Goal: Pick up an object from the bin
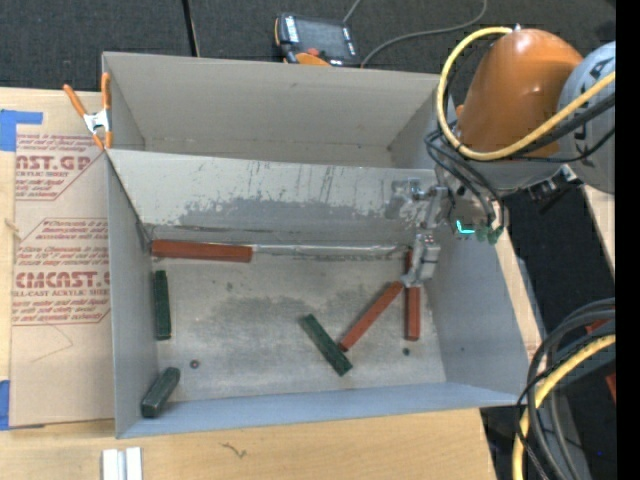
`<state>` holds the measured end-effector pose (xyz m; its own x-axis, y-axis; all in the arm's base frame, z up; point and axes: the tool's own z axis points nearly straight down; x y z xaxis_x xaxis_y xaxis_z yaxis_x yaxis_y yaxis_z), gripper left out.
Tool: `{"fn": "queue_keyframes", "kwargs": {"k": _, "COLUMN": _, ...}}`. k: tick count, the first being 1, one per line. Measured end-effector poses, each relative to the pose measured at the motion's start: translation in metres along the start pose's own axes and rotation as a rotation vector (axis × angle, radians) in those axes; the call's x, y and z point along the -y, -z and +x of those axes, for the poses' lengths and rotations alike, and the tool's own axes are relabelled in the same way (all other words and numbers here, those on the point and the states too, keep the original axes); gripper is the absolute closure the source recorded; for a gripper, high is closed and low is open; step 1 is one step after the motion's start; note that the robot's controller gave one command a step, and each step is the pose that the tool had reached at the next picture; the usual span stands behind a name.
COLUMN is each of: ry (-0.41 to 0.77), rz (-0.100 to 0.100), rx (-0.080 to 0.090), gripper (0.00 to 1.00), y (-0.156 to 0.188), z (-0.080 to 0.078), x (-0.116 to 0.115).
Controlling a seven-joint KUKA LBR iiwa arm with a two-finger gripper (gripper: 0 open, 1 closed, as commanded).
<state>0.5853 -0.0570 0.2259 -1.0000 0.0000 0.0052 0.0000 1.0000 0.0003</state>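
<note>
Six sticks on floor of grey bin (pixel 470 308). Gripper (pixel 424 264) low at right side, right over far end of short red stick (pixel 412 314); whether it is released or clenched, cannot tell. Second red stick (pixel 372 316) slants just beside, lower end touching dark green stick (pixel 327 345). Long red-brown stick (pixel 200 252) far left along back wall. Two more green sticks, left wall (pixel 160 305) and near-left corner (pixel 160 392).
</note>
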Motion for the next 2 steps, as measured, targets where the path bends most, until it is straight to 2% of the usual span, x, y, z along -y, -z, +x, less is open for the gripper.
{"fn": "queue_keyframes", "kwargs": {"k": 1, "ry": 0.271, "rz": -0.001, "rx": -0.002, "gripper": 0.0, "y": -0.1496, "z": 0.0544, "x": -0.0386}}
{"fn": "queue_keyframes", "kwargs": {"k": 2, "ry": 0.27, "rz": 0.001, "rx": 0.006, "gripper": 1.0, "y": -0.1458, "z": 0.0519, "x": -0.038}}
